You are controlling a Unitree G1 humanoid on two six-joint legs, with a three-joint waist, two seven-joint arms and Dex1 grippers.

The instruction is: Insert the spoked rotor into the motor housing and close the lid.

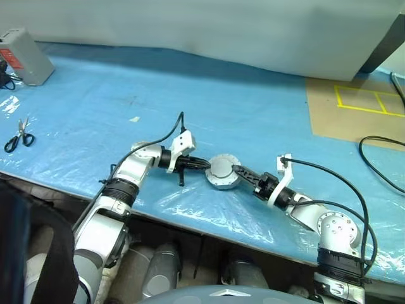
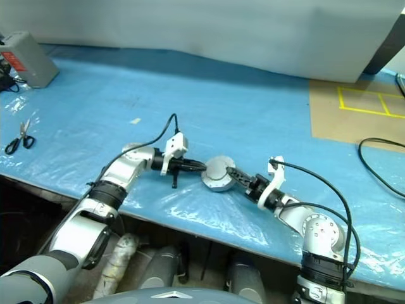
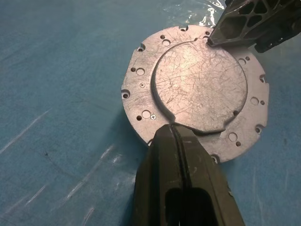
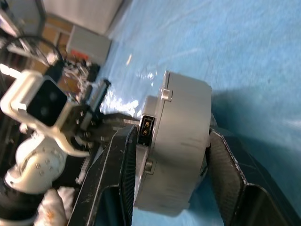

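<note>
The motor housing (image 1: 223, 171) is a round silver body just above the blue table cover, its flat scratched face (image 3: 197, 89) with a ring of small holes turned up. My left gripper (image 1: 204, 164) is shut, and its black tips (image 3: 173, 128) rest against the rim of that face. My right gripper (image 4: 171, 134) comes from the opposite side and is part open around the housing's side wall (image 4: 176, 141), one finger (image 4: 117, 165) by a small connector and the other across from it. The spoked rotor and the lid are out of view.
Scissors (image 1: 20, 135) lie at the table's left edge, and a grey box (image 1: 24, 56) stands at the far left corner. A brown board with yellow tape (image 1: 361, 107) is at the far right. A black cable (image 1: 380, 158) loops near it. The table's front edge runs just under both arms.
</note>
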